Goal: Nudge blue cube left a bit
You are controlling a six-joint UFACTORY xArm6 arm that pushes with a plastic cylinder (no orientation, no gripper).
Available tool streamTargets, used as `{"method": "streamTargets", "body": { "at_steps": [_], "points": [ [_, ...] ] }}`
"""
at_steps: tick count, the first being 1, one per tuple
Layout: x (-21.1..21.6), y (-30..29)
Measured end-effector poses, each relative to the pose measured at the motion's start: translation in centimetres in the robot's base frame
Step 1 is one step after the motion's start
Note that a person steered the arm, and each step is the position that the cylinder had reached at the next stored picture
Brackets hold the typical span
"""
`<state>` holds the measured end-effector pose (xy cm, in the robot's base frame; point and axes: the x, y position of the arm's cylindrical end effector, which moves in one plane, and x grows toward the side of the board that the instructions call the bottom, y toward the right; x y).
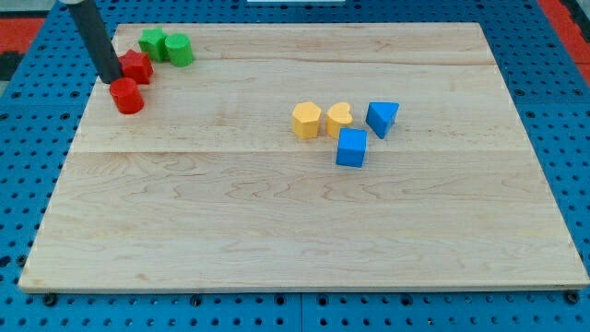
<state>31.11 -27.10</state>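
Blue cube (351, 148): solid blue, squarish, top face and front face both showing, sitting flat on the table (277, 231), right of centre in the view. Lying at the lower edge of a cluster of 4 blocks. Sitting just below and right of the yellow heart-shaped block (339, 118), just below and left of the blue triangular block (382, 117); contact with either not determinable. Yellow hexagonal block (306, 120) standing just beside the heart, toward the view's left.

No jaws fitted on this arm; open or closed state therefore not applicable. Ending instead in a dark rod, my tip (112, 79) resting at the table's upper left corner area. Tip sitting against the left side of the red block (136, 66), shape unclear, and just above the red cylinder (127, 96). 2 green blocks lying further toward the view's top: green block (152, 42), shape unclear, and green cylinder (178, 49), side by side.

Blue cube lying well apart from my tip, far toward the view's right and somewhat lower, with bare wood between them.
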Motion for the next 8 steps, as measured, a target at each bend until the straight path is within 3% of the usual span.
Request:
{"method": "streamTargets", "body": {
  "at_steps": [1, 2, 3, 4, 5, 6, 7, 8],
  "points": [
    [2.6, -2.9],
    [10.0, 2.0],
    [10.3, 4.1],
    [5.2, 2.7],
    [3.3, 4.4],
    [9.3, 10.4],
    [18.6, 19.8],
    [20.4, 33.2]
  ]
}}
